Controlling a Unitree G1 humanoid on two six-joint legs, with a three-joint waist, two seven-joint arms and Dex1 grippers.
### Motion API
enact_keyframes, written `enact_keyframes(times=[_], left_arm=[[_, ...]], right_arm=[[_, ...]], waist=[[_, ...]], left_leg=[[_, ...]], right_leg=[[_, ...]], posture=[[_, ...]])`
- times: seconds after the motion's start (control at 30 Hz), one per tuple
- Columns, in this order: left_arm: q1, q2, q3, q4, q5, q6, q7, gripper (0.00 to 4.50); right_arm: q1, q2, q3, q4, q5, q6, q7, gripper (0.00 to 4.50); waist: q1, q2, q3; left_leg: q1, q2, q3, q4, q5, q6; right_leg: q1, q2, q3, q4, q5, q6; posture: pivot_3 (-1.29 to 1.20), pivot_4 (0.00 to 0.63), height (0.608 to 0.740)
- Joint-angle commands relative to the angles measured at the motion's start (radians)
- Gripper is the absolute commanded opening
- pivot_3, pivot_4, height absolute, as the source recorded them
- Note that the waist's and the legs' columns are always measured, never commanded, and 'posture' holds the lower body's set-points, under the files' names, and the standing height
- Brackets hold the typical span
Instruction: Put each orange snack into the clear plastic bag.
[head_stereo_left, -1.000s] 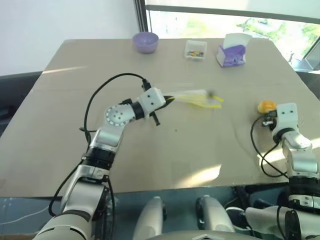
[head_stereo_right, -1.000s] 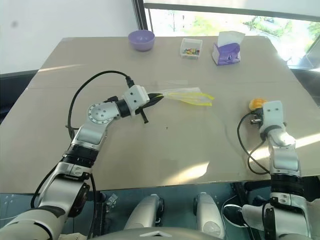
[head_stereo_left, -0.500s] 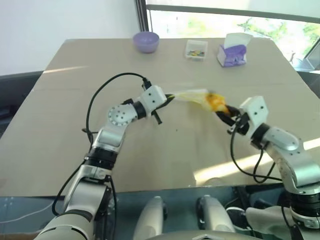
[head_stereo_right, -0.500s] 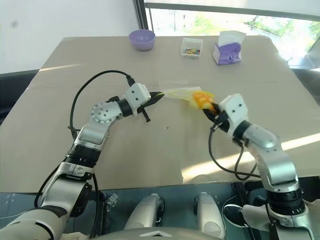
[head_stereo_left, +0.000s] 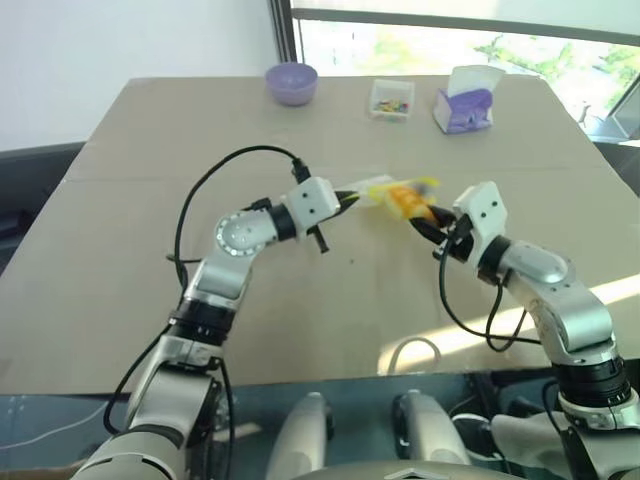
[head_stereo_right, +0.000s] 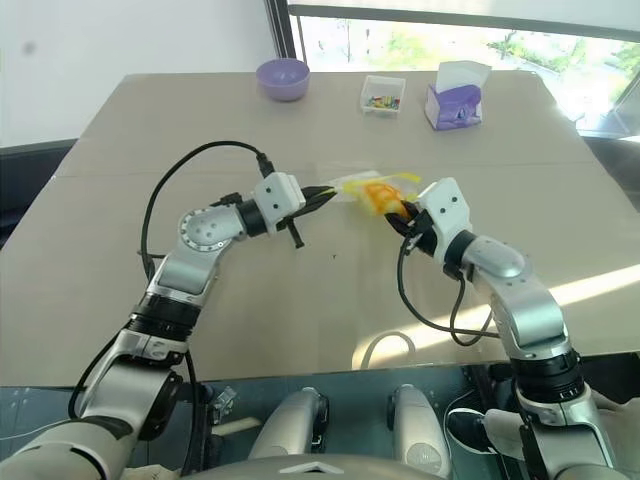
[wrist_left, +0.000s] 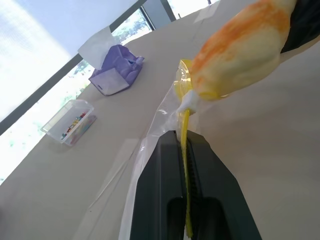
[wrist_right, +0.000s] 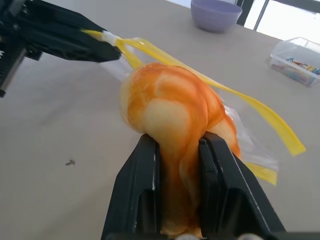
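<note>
My left gripper (head_stereo_left: 345, 200) is shut on the yellow seal strip of the clear plastic bag (wrist_left: 155, 130) and holds it just above the middle of the table. Its black fingers (wrist_left: 165, 165) pinch the strip edge-on. My right gripper (head_stereo_left: 425, 220) is shut on the orange snack (wrist_right: 170, 105), a soft orange-yellow bun squeezed between its fingers (wrist_right: 145, 170). The snack (head_stereo_right: 380, 193) is at the bag's mouth, with the yellow strip (wrist_right: 260, 110) looping around it. How far inside the bag it lies I cannot tell.
At the table's far edge stand a purple bowl (head_stereo_left: 291, 82), a small clear box of colourful bits (head_stereo_left: 391, 98) and a purple-white tissue box (head_stereo_left: 463, 103). Black cables loop from both wrists. Bare tabletop (head_stereo_left: 150, 230) lies to the left and in front.
My right arm swung in from the table's right edge towards the left, carrying the snack up to the bag's mouth. The left gripper kept its place, still holding the bag.
</note>
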Motion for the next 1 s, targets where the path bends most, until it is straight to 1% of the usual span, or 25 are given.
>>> enact_keyframes(times=[0.03,0.27,0.37,0.47,0.6,0.7,0.8,0.9,1.0], left_arm=[[-0.001,-0.001,0.01,-0.04,-0.02,-0.046,-0.002,0.0],[0.015,0.008,-0.006,-0.038,-0.028,-0.093,-0.042,0.0],[0.026,0.015,-0.021,-0.032,-0.026,-0.129,-0.075,0.0],[0.031,0.019,-0.027,-0.021,-0.027,-0.153,-0.094,0.0],[0.036,0.035,-0.029,-0.015,-0.039,-0.175,-0.124,0.0],[0.028,0.046,-0.028,0.0,-0.035,-0.208,-0.137,0.0],[0.022,0.059,-0.028,0.028,-0.021,-0.254,-0.14,0.0],[0.006,0.062,-0.021,0.055,-0.018,-0.272,-0.13,0.0],[0.002,0.066,-0.02,0.072,-0.021,-0.288,-0.128,0.0]], right_arm=[[-0.008,-0.019,-0.009,0.0,-0.003,-0.006,0.019,0.9],[-0.01,-0.025,-0.01,0.021,0.006,0.018,0.031,0.9],[-0.025,0.003,-0.003,0.015,0.025,0.038,0.027,0.9],[-0.047,0.053,0.001,0.025,0.043,0.065,0.008,0.9],[-0.071,0.096,0.015,0.089,0.016,0.067,-0.016,0.9],[-0.075,0.089,0.046,0.114,-0.018,0.05,-0.012,0.9],[-0.086,0.093,0.049,0.123,-0.015,0.057,-0.003,0.9],[-0.091,0.047,0.105,0.147,-0.094,0.02,0.006,0.9],[-0.11,0.121,0.032,0.141,-0.004,0.044,-0.01,0.9]], waist=[[0.0,0.0,0.0],[-0.001,0.0,0.0],[-0.001,0.0,0.0],[-0.001,0.0,0.0],[0.0,0.0,0.0],[0.001,0.0,0.0],[0.0,0.0,0.0],[-0.001,0.0,0.0],[-0.002,0.0,0.0]], left_leg=[[0.0,0.0,0.0,0.0,0.0,0.0],[0.0,0.0,0.0,0.0,0.0,0.0],[0.0,0.0,0.0,0.0,0.0,0.0],[0.0,0.0,0.0,0.0,0.0,0.0],[0.0,0.0,0.0,0.0,0.0,0.0],[0.0,0.0,0.0,0.0,0.0,0.0],[0.0,0.0,0.0,0.0,0.0,0.0],[0.0,0.0,0.0,0.0,0.0,0.0],[0.0,0.0,0.0,0.0,0.0,0.0]], right_leg=[[0.0,0.0,0.0,0.0,0.0,0.0],[0.0,0.0,0.0,0.0,0.0,0.0],[0.0,0.0,0.0,0.0,0.0,0.0],[0.0,0.0,0.0,0.0,0.0,0.0],[0.0,0.0,0.0,0.0,0.0,0.0],[0.0,0.0,0.0,0.0,0.0,0.0],[0.0,0.0,0.0,0.0,0.0,0.0],[0.0,0.0,0.0,0.0,0.0,0.0],[0.0,0.0,0.0,0.0,0.0,0.0]], posture=[[0.0,0.15,0.74],[0.0,0.15,0.74],[0.0,0.15,0.74],[0.0,0.15,0.74],[0.0,0.15,0.74],[0.0,0.15,0.74],[0.0,0.15,0.74],[0.0,0.15,0.74],[0.0,0.15,0.74]])
